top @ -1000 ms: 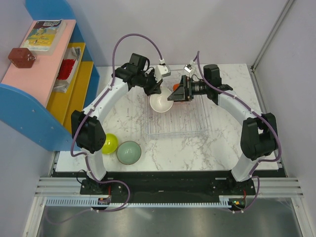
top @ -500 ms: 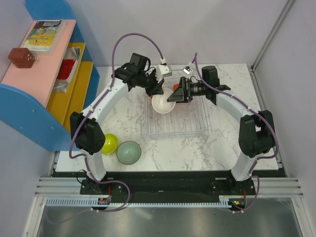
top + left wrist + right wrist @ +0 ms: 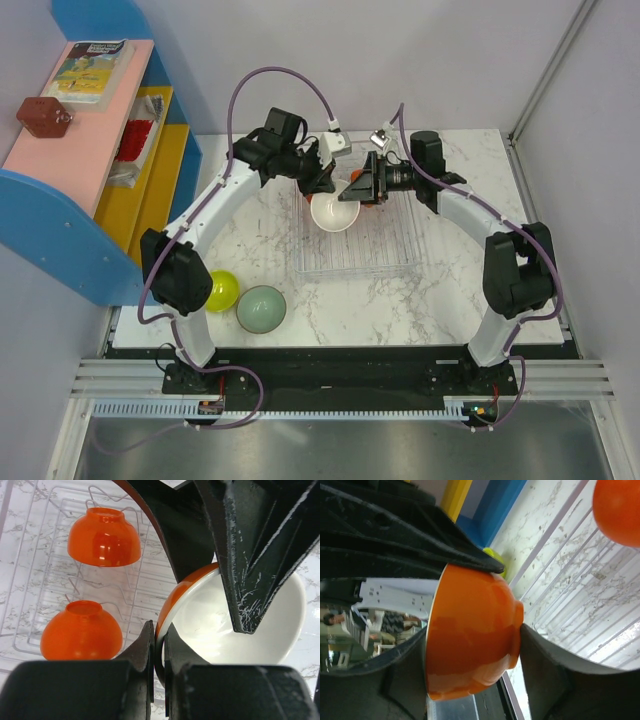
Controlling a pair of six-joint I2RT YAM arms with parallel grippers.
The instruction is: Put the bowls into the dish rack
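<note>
Top external view: a lime-yellow glossy bowl (image 3: 222,290) and a pale grey-green bowl (image 3: 261,308) sit on the marble counter (image 3: 250,235) at 7 o'clock. The left tool (image 3: 322,183) pinches the rim of the orange, white-lined bowl (image 3: 334,213) over the 10 o'clock corner of the clear ribbed dish rack (image 3: 400,255). The bowl is mouth up and round, with no long axis. The right tool (image 3: 362,190) is closing on it rim to foot. The left should let go only once that grip is firm.

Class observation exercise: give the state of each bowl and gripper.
White-lined bowl: held over dish rack.
First orange bowl: upside down in rack.
Second orange bowl: upside down in rack.
Lime-yellow bowl: on table, outside rack.
Grey-green bowl: on table, mouth up.
Left gripper: shut on white-lined bowl's rim.
Right gripper: closing on white-lined bowl.
</note>
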